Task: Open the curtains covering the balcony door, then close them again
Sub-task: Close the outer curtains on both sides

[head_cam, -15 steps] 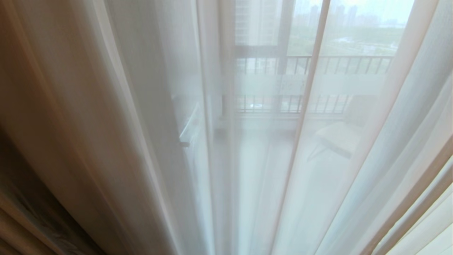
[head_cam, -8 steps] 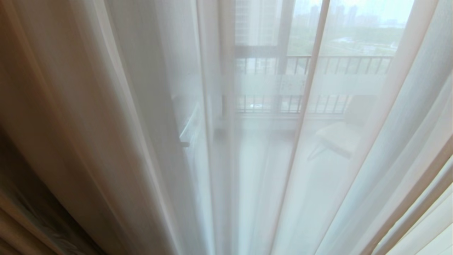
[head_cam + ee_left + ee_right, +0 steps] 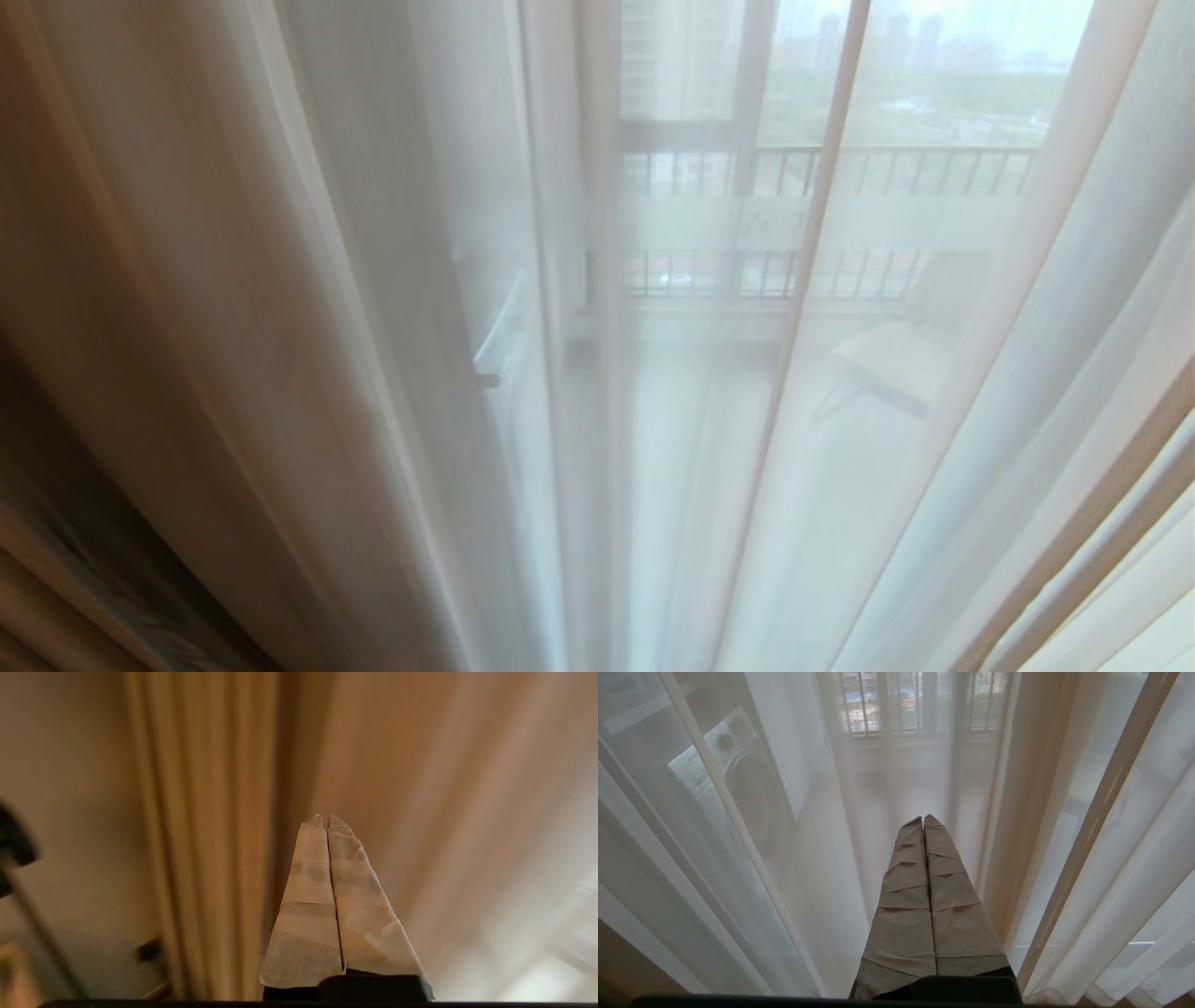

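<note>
**Head view unchanged, curtains closed, both grippers empty**

Across the last second the head view holds the same framing: no fold of the sheer curtain point(image 3: 709, 448) shifts, and neither arm enters that view. So nothing of the task is done yet; the curtains are drawn across the glass and the opening step looks like it is only being approached.

The sheer white layer fills the middle and right of the head view. Through it show the balcony railing point(image 3: 822, 168), a frosted band point(image 3: 840, 224) across the glass and a pale chair point(image 3: 896, 359). The balcony door frame is only a dim dark upright behind the voile. The thick beige curtain point(image 3: 121, 308) hangs bunched at the robot's left.

Left gripper point(image 3: 323, 819): taped fingers pressed together, holding nothing. It points at the pleats of the thick beige curtain point(image 3: 210, 812), near a dark fold between that layer and the smoother cloth beside it; whether the tips touch the fabric cannot be told.

Right gripper point(image 3: 923, 820): fingers pressed together, empty, aimed at the sheer curtain point(image 3: 887, 793), close to it, contact unclear. A washing machine point(image 3: 738, 779) shows through the voile.

Judgement: the left gripper is best placed for a first pull, but it must spread its fingers before it can pinch a fold
</note>
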### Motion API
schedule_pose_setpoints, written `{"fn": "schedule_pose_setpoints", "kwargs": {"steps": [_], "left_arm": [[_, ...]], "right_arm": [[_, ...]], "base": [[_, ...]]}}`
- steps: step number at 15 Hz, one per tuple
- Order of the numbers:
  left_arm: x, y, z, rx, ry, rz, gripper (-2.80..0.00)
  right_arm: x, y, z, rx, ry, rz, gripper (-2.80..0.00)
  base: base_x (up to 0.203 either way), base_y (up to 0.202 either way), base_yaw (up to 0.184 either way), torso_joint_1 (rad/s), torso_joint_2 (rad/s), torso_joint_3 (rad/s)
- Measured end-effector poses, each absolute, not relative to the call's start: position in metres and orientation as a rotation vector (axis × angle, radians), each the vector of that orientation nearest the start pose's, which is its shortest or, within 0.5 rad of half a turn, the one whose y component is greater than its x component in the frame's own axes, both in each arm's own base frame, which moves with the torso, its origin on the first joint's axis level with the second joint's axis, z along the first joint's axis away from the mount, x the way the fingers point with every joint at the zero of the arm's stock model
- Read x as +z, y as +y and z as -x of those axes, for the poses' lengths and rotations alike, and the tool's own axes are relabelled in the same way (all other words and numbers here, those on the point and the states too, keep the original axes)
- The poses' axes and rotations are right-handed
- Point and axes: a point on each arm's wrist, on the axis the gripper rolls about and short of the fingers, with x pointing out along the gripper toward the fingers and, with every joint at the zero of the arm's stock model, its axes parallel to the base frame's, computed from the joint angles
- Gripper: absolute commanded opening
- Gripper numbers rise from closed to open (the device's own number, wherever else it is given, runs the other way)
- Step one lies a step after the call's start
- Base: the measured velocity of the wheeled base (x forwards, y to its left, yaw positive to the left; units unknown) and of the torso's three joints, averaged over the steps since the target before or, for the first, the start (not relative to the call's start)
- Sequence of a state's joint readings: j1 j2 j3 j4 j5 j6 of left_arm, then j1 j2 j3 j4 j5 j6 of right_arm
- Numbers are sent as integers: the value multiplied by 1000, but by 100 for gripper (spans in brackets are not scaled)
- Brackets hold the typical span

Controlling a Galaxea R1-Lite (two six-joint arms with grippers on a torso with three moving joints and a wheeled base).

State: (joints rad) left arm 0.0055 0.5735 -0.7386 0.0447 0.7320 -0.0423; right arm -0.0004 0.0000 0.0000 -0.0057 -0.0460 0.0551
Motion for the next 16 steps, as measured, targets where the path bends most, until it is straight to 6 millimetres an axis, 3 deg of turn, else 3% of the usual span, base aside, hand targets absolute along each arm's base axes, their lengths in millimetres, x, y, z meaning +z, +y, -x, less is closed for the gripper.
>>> {"fn": "schedule_pose_setpoints", "kwargs": {"steps": [6, 12, 13, 16], "left_arm": [[313, 35, -66, 1174, -22, 35, -280], [333, 99, -117, 1330, 65, 28, -280], [334, 111, -123, 1335, 74, 31, 0], [326, 139, -137, 1319, 131, 47, 0]], "right_arm": [[76, -1, 23, -46, -7, -55, -280], [76, -1, 23, -46, -7, -55, -280], [76, -1, 23, -46, -7, -55, -280], [76, -1, 23, -46, -7, -55, -280]], "base": [[0, 0, 0, 0, 0, 0], [0, 0, 0, 0, 0, 0], [0, 0, 0, 0, 0, 0], [0, 0, 0, 0, 0, 0]]}}
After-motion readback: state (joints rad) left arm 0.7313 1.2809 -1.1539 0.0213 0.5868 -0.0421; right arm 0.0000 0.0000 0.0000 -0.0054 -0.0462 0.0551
